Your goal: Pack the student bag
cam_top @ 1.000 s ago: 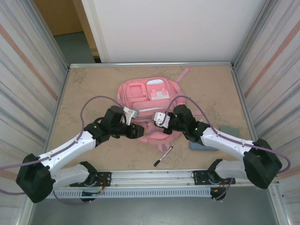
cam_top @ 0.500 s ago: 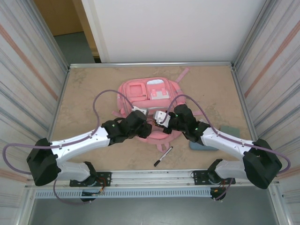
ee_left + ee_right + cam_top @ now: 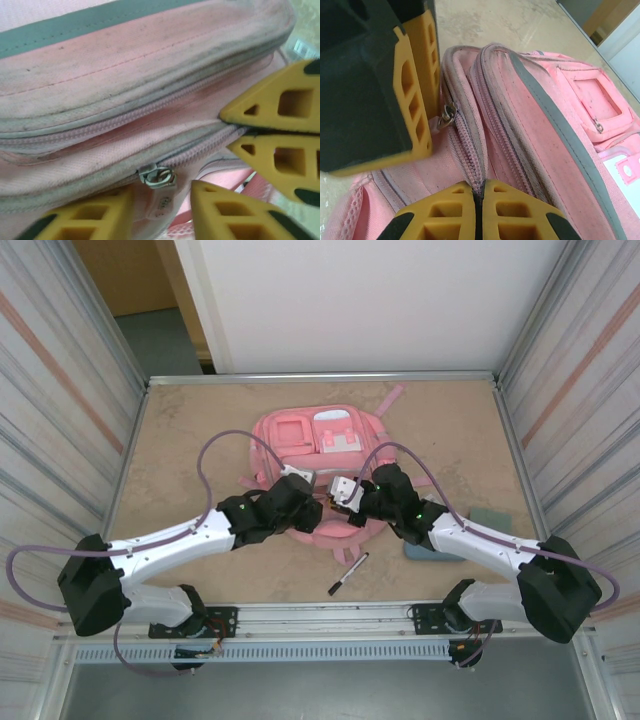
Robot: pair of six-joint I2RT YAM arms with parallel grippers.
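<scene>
Change: within the last second the left arm swung in from the left, then all but stopped. Left gripper (image 3: 160, 202) is now spread either side of the zip pull (image 3: 157, 176) at the near edge of the bag (image 3: 320, 440), not closed on it. Right gripper (image 3: 479, 200) unmoved, pressed together, pinching the zip seam alongside. Judgement: unzipping about to start, nothing packed yet.

Count: one bag, flat mid-counter (image 3: 200, 430); one pen (image 3: 348, 574); one blue and one green item (image 3: 495, 518) partly under the right arm.

Pink student bag (image 3: 125, 65): matt woven cloth, grubby; zip pull (image 3: 157, 177) shiny metal; tabletop (image 3: 200, 420) matt, stone-look.
</scene>
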